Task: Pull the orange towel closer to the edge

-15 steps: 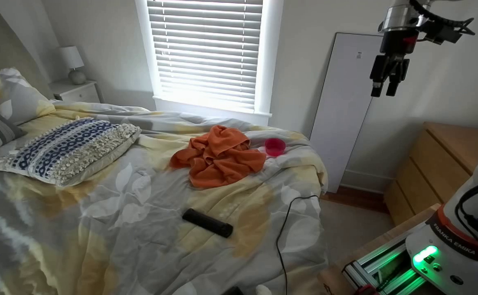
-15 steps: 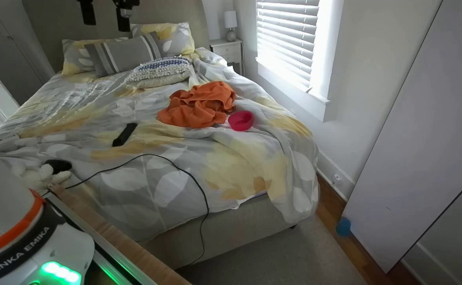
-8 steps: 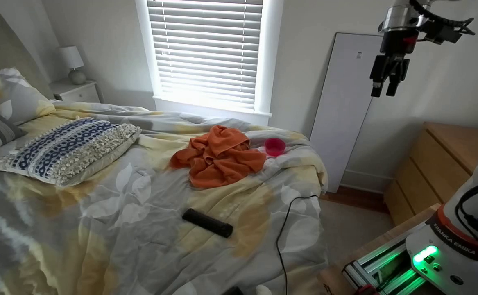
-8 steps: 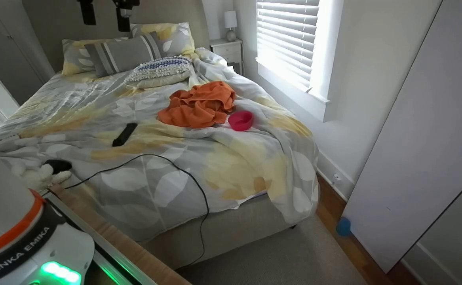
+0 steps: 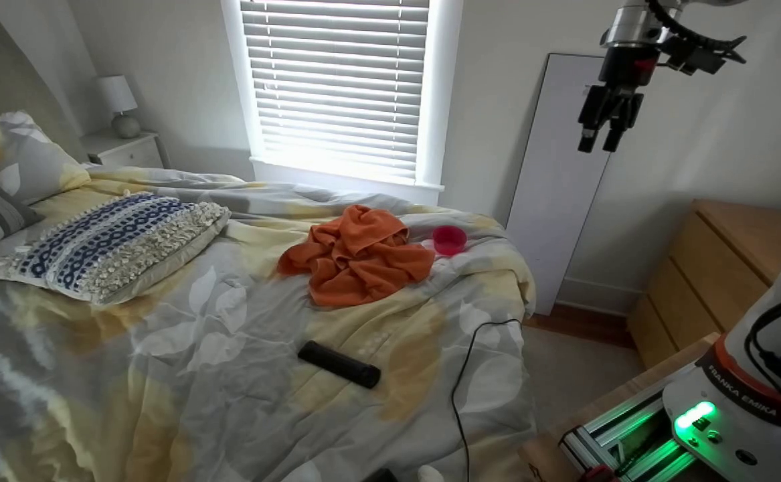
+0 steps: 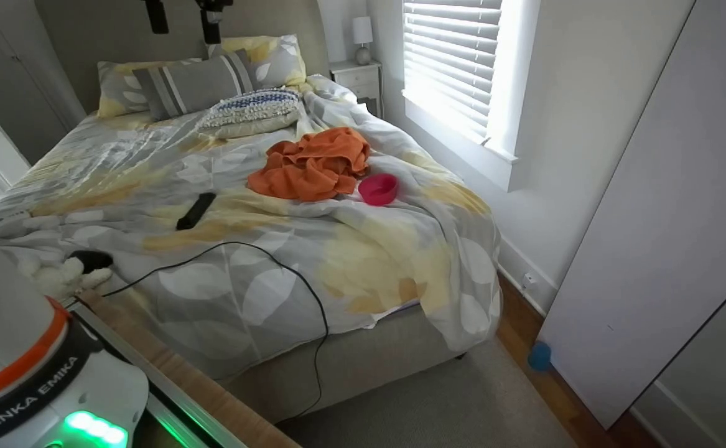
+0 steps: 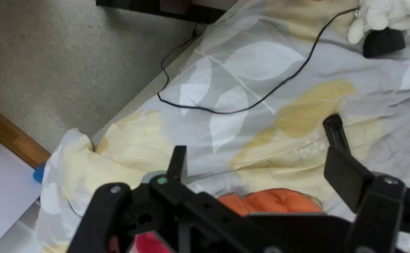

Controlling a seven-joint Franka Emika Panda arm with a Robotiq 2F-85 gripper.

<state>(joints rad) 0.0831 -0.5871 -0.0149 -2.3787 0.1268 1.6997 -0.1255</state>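
The orange towel lies crumpled on the bed and shows in both exterior views. In the wrist view only its upper part shows; the gripper body hides the rest. My gripper hangs in the air, pointing down, well above and apart from the towel, in both exterior views. In the wrist view the fingers are wide apart with nothing between them. The bed's foot edge lies on the robot's side of the towel.
A pink bowl sits right beside the towel. A black remote-like object and a black cable lie on the bed. A white plush toy is near the robot base. A patterned pillow lies farther up the bed.
My gripper has moved a short way, leftward in an exterior view, toward the bed's side. The towel and the other objects have not moved.
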